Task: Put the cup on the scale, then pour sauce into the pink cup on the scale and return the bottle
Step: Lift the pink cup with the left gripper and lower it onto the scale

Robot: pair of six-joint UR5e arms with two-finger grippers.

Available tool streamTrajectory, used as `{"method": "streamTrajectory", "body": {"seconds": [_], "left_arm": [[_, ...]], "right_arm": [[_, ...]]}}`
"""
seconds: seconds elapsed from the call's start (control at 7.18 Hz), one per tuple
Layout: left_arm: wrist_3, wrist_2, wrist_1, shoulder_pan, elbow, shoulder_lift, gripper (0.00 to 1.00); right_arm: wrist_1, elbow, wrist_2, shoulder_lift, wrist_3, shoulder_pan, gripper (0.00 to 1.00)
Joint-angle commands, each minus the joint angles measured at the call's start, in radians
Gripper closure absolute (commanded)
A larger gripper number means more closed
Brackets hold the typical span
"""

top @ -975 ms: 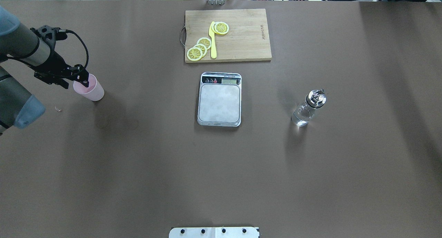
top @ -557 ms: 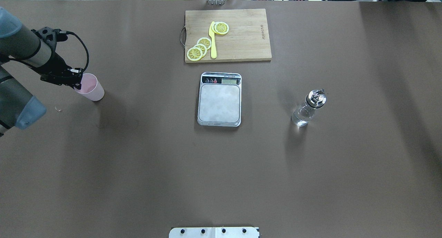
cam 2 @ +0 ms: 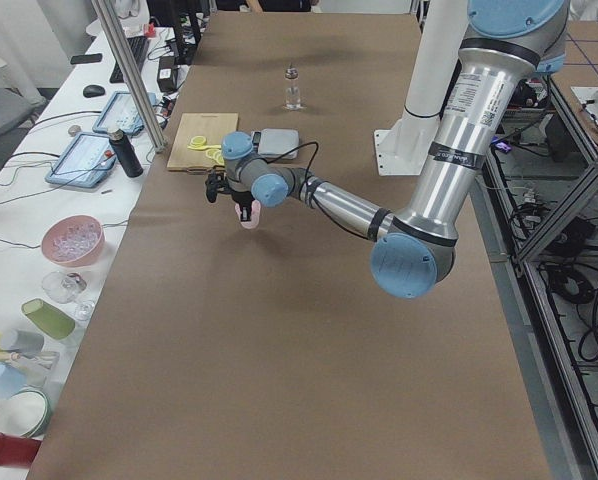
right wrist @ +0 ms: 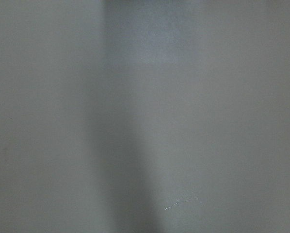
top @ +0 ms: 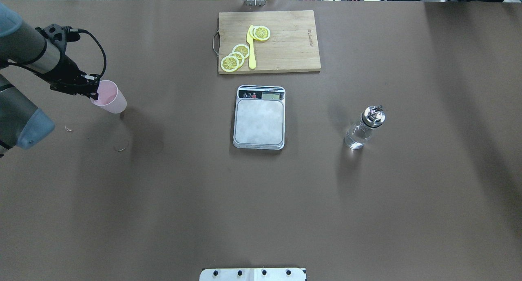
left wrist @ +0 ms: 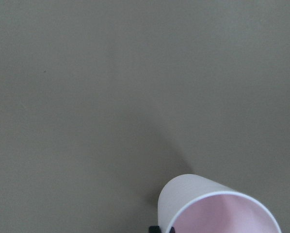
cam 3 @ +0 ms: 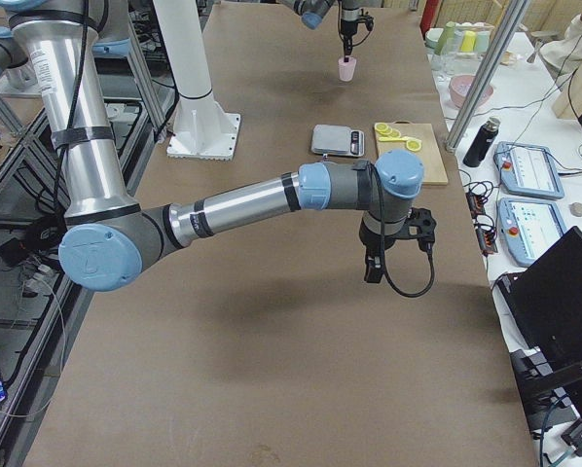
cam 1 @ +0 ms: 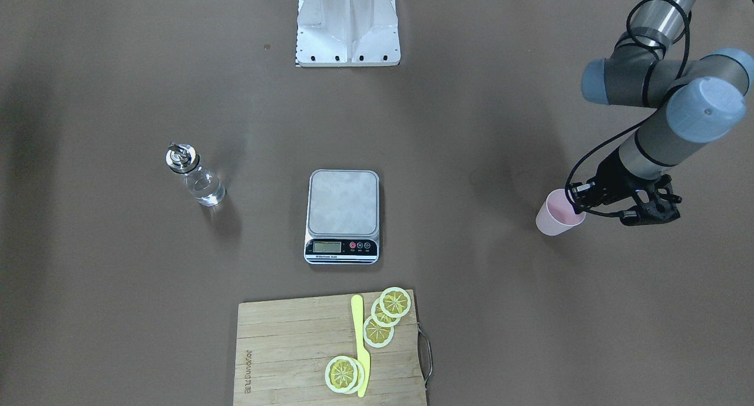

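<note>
The pale pink cup (top: pixel 110 98) hangs tilted above the table at the far left, its shadow apart from it. My left gripper (top: pixel 95 94) is shut on the cup's rim, one finger inside the wall; both also show in the front view, cup (cam 1: pixel 555 216) and gripper (cam 1: pixel 577 207). The left wrist view shows the cup's mouth (left wrist: pixel 210 206). The scale (top: pixel 259 122) lies empty at the table's middle. The glass bottle (top: pixel 363 128) with clear sauce stands to its right. My right gripper (cam 3: pixel 371 270) shows only in the right side view, over bare table; I cannot tell its state.
A wooden cutting board (top: pixel 293 48) with lemon slices and a yellow knife (top: pixel 251 48) lies just beyond the scale. The robot's white base plate (top: pixel 253 274) is at the near edge. Brown table surface lies between cup and scale.
My left gripper has risen with the cup, which has left the table and shifted slightly right. The scale and bottle have not moved.
</note>
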Motion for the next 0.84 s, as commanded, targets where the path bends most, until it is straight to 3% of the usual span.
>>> {"method": "streamTrajectory", "body": {"seconds": [0.0,0.42,0.7], "left_arm": [[-0.09,0.0,0.237,0.002,-0.07,-0.167,1.0],[-0.38,0.018,0.279,0.121,-0.054,-0.366,1.0],[-0.495,0.105,0.278,0.224,0.006,-0.459,1.0]], "right_arm": [[-0.01,0.034,-0.023,0.073,-0.009,-0.011,0.0],[-0.004,0.035,-0.027,0.136,-0.001,-0.032,0.0],[0.022,0.073,-0.01,0.135,0.075,-0.031,0.0]]}}
